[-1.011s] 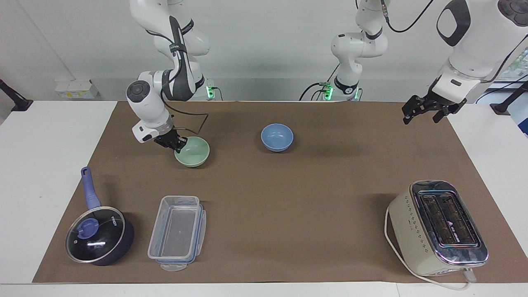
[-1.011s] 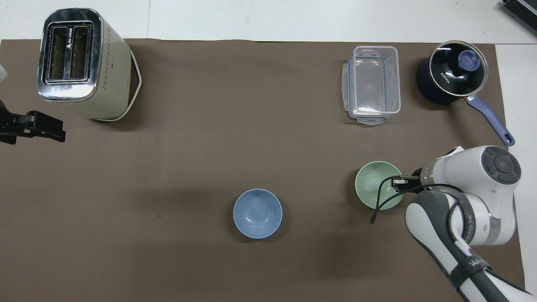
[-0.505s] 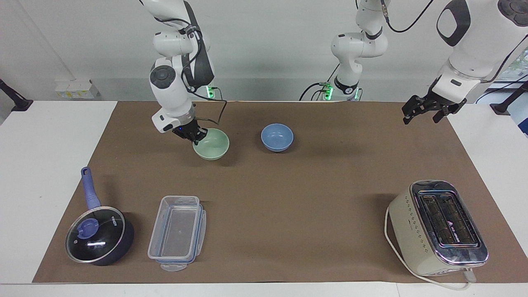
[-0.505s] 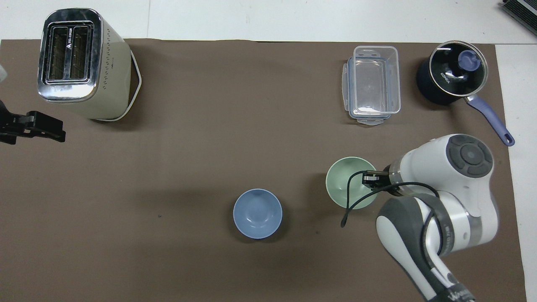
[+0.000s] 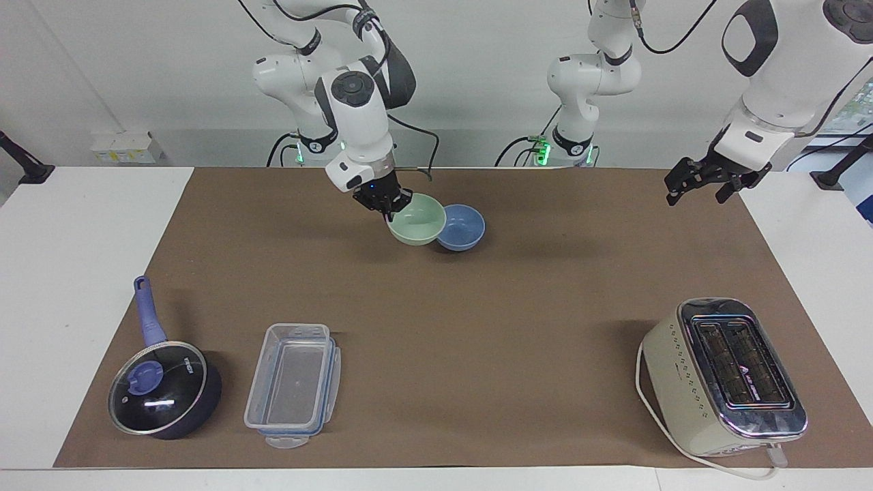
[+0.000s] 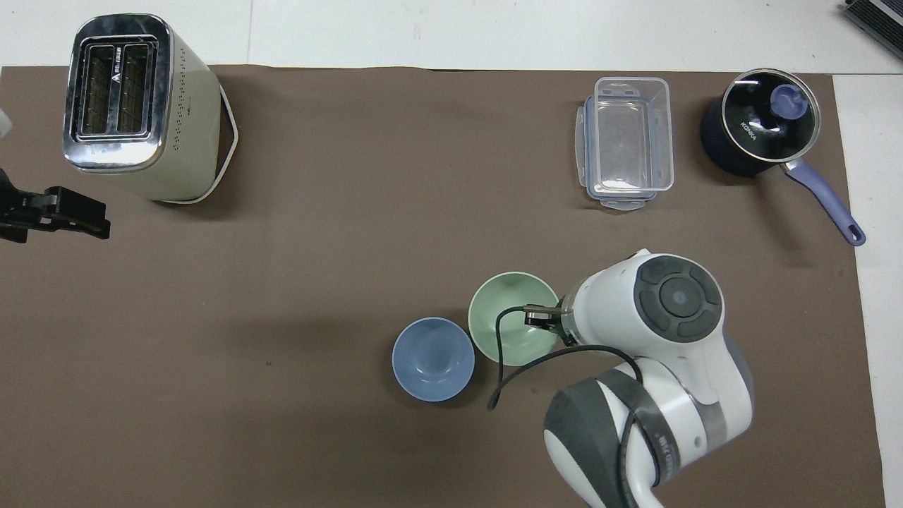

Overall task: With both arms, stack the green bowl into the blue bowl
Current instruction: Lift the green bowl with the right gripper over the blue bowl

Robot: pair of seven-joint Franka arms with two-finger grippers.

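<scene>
The blue bowl [image 5: 460, 227] sits upright and empty on the brown mat [image 5: 477, 327] that covers the surface [image 5: 82, 273], on the part of the mat near the robots. The green bowl [image 5: 417, 219], also empty, is lifted off the mat and tilted slightly, its rim pinched by the right end effector [image 5: 387, 204]; it hangs just beside the blue bowl, toward the right arm's end, and in the facing view its edge overlaps the blue bowl's rim, though whether the two touch cannot be told. A black cable [image 6: 504, 353] loops from the right wrist across the green bowl in the overhead view.

Nothing stands between the two bowls. Well apart from the blue bowl, farther from the robots and toward the right arm's end, are a clear, empty plastic container [image 5: 293, 384] with clip latches and a dark saucepan [image 5: 164, 392] with a blue handle; its glass lid carries the word "KONKA" [image 6: 748, 130]. Farther from the robots than the blue bowl and toward the left arm's end stands a cream toaster [image 5: 724, 376] with a chrome top, its two slots empty; the marking between them is too small to read.

The left end effector [image 5: 702, 181] waits in the air over the mat's edge, well apart from the blue bowl, its fingers spread with nothing between them.
</scene>
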